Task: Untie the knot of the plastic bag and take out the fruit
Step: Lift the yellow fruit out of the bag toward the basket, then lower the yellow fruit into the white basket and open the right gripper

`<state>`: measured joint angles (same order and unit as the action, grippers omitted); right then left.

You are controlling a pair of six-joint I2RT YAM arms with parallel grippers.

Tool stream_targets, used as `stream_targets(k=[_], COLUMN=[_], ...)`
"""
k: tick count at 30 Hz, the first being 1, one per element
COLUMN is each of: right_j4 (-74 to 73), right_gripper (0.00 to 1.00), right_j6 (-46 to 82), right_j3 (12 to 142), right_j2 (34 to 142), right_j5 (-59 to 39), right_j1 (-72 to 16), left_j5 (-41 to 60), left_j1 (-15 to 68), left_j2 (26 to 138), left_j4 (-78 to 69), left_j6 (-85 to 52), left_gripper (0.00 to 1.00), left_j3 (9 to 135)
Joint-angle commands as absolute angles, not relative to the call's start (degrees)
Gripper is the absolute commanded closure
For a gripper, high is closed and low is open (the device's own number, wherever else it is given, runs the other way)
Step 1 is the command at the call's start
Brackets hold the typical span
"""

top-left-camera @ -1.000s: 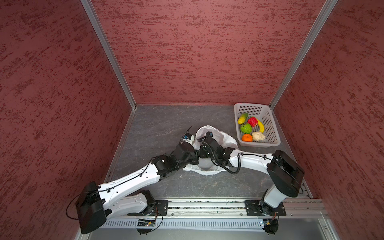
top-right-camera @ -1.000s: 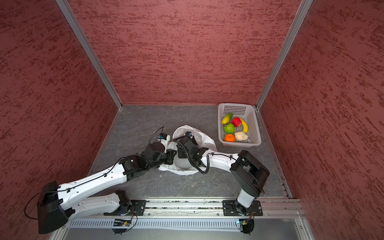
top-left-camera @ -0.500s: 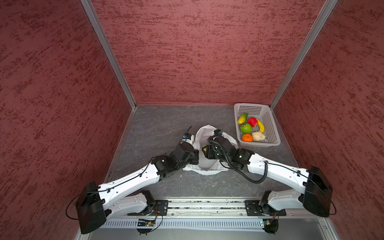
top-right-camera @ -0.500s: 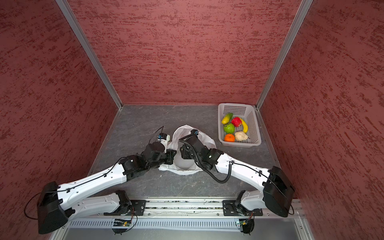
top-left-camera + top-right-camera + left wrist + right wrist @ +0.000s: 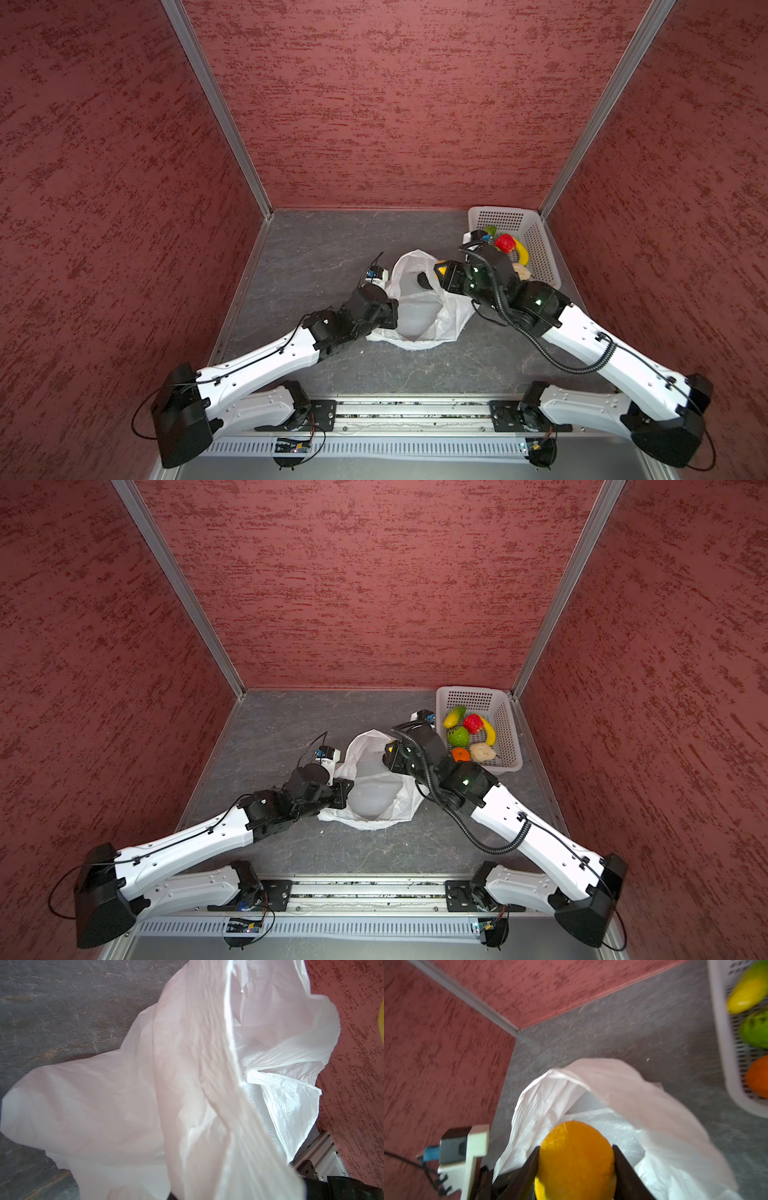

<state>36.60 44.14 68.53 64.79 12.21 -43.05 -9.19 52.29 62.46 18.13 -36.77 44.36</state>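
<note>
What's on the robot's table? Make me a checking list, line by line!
Surface: grey table.
Job's things: bag open, no knot seen; six fruit in the basket.
Clutter: nothing seen.
Grippers: left gripper shut on the bag's edge; right gripper shut on a yellow-orange fruit at the bag's mouth.
Cables: black cables along both arms.
Surroundings: red walls, rail in front.

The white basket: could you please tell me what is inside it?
Six fruit pieces in a top view: yellow-green oblong, red berry, green apple, banana, orange ball, beige piece. The right arm hides part of the orange ball and the basket's near corner.
</note>
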Motion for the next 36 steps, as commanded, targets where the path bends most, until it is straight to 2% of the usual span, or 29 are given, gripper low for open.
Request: stream_targets(k=[1, 8, 14, 24, 36], right_j4=[39.8, 36.9, 31.4, 22.7, 16.1], right_gripper=[0.60, 0.61, 0.61, 0.61, 0.60], right_j6=[41.6, 35.1, 32.1, 28.5, 25.2], right_j3=[68.5, 67.4, 66.0, 65.8, 69.0], right_j2=[63.2, 62.0, 64.6, 73.4, 90.0], right_j5=[13.1, 9.8, 7.1, 4.3, 3.7], right_j1=[-37.1, -21.8, -13.4, -5.0, 0.7], left_j5=[-8.9, -9.2, -9.2, -9.8, -10.5], left_j1=[52.0, 52.1, 52.3, 52.4, 52.5], left_j2=[62.4, 62.5, 62.8, 62.8, 62.5], left_j4=[16.7, 17.1, 18.0, 18.6, 19.1], left_j6=[-36.2, -36.2, -36.2, -36.4, -36.7], left_gripper=[1.00, 1.00, 1.00, 1.00, 1.00], left_j3=[44.3, 44.8, 45.4, 45.5, 45.4])
